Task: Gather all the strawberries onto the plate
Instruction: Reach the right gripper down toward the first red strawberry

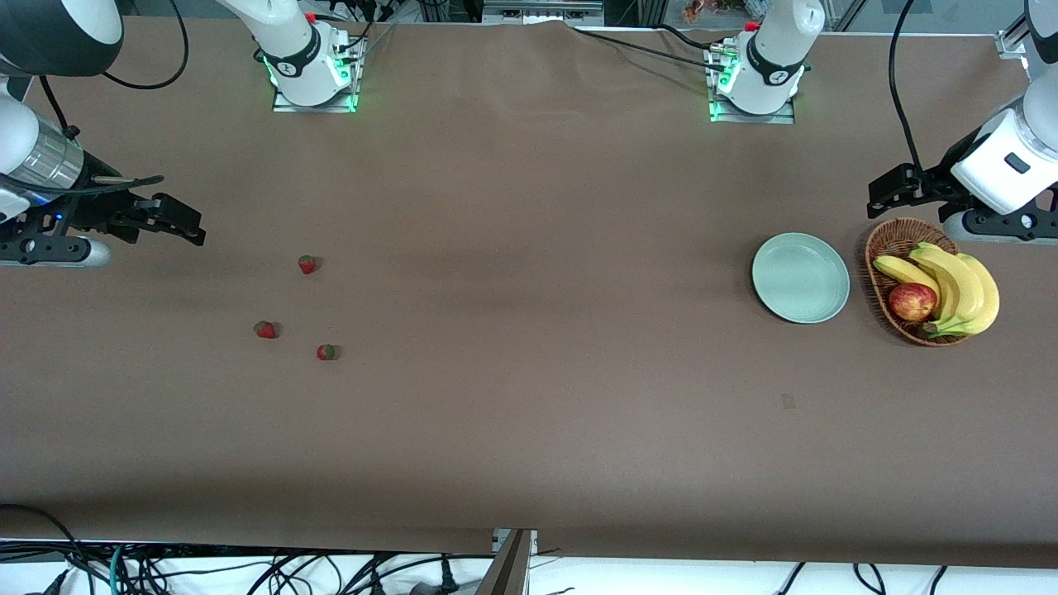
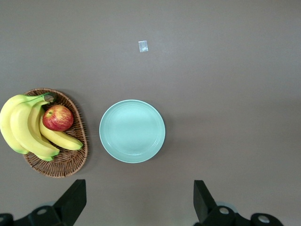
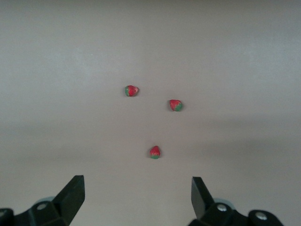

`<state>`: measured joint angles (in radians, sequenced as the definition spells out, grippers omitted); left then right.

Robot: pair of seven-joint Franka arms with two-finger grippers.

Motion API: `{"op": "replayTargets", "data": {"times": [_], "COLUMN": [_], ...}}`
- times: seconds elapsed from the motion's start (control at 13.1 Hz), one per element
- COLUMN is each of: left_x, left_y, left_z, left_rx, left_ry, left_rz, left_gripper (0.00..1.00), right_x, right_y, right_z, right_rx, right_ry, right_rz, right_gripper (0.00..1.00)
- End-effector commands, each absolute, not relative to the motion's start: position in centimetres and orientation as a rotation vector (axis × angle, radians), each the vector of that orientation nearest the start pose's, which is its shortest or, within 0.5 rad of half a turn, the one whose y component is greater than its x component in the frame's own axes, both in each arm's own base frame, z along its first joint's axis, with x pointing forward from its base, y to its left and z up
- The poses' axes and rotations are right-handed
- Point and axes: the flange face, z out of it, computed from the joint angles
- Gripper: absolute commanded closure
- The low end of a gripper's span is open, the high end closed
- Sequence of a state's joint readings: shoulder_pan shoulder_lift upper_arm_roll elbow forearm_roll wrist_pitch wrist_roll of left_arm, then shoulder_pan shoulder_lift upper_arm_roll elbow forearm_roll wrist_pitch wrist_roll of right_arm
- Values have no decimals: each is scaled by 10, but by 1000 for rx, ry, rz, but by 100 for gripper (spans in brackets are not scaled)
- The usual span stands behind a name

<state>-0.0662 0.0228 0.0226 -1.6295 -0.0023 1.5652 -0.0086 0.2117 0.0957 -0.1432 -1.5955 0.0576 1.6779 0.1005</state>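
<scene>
Three strawberries lie apart on the brown table toward the right arm's end: one (image 1: 307,264), one (image 1: 265,330) and one (image 1: 326,353). All three show in the right wrist view (image 3: 131,90) (image 3: 176,105) (image 3: 155,152). My right gripper (image 1: 194,225) (image 3: 137,186) is open and empty, up in the air short of the berries. The mint-green plate (image 1: 800,277) (image 2: 132,131) is empty, toward the left arm's end. My left gripper (image 1: 883,198) (image 2: 138,186) is open and empty, in the air beside the plate and basket.
A wicker basket (image 1: 893,231) (image 2: 66,165) beside the plate holds bananas (image 1: 959,285) (image 2: 21,125) and a red-yellow apple (image 1: 912,301) (image 2: 58,117). A small tag (image 1: 788,402) (image 2: 143,46) lies on the table nearer the front camera than the plate.
</scene>
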Motion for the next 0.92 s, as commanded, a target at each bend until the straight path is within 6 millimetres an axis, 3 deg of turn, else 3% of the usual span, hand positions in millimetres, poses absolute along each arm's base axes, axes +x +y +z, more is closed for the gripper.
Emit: {"op": "replayTargets", "data": {"times": [0.0, 0.46, 0.53, 0.69, 0.84], "left_x": [554, 555, 555, 555, 556], "left_y": [-26, -24, -24, -24, -25], "left_z": [583, 584, 584, 585, 582], "left_rx": [-3158, -3154, -3154, -3154, -3153], "left_ry": [64, 62, 62, 62, 59], "left_rz": [144, 139, 136, 134, 146], "left_gripper": [0, 0, 0, 0, 0], "right_x": [589, 593, 598, 616, 623], "right_y": [57, 50, 52, 60, 63], "right_z": [572, 568, 555, 494, 480], "right_rx": [-3118, -3098, -3105, -3127, -3124], "right_ry": [8, 50, 38, 26, 22], "right_rz": [16, 8, 40, 196, 188], "right_gripper": [0, 0, 0, 0, 0]}}
